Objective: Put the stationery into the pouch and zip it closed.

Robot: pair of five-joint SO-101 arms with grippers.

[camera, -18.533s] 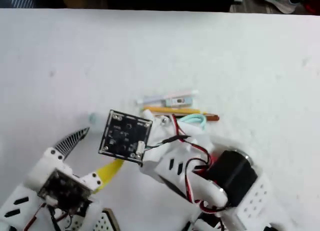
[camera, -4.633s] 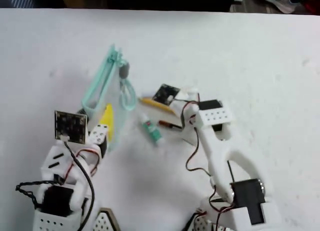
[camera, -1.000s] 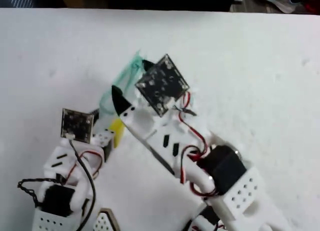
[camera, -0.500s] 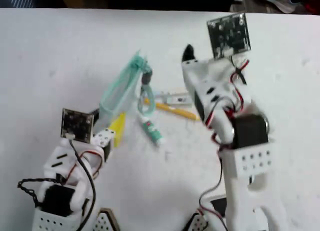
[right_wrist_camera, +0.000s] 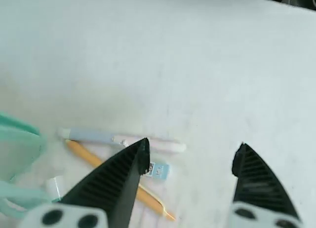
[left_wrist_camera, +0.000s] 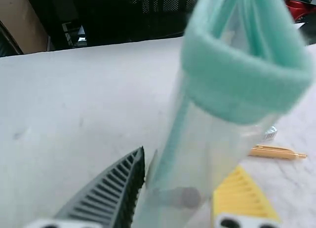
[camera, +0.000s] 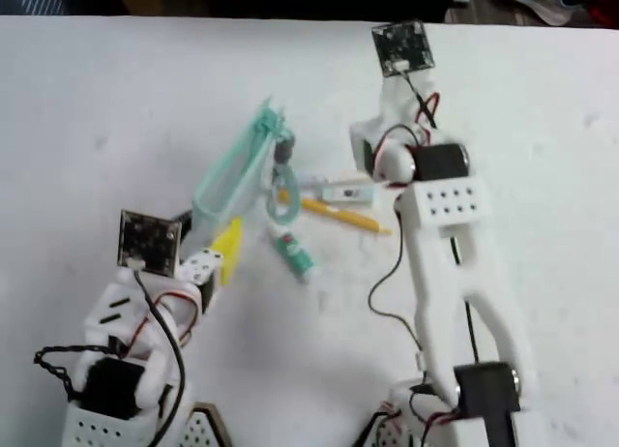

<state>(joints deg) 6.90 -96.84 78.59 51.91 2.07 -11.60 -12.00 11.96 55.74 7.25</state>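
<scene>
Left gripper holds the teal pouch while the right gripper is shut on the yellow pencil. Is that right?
Not quite. The left gripper does hold the teal pouch, but the right gripper is open and empty. The yellow pencil lies on the table below it, as the right wrist view shows.

Robotics lab or maker bench by the look of it. Plain white table [camera: 116,99] under the high view. Left arm [camera: 126,341] at 7 o'clock and right arm [camera: 455,263] at 5 o'clock are white printed parts with loose wires [camera: 373,294] and a bare camera board [camera: 399,46]. Left wrist view has black mesh [left_wrist_camera: 148,11] and a brown panel [left_wrist_camera: 19,20] behind the table, at 12 and 10 o'clock.
</scene>
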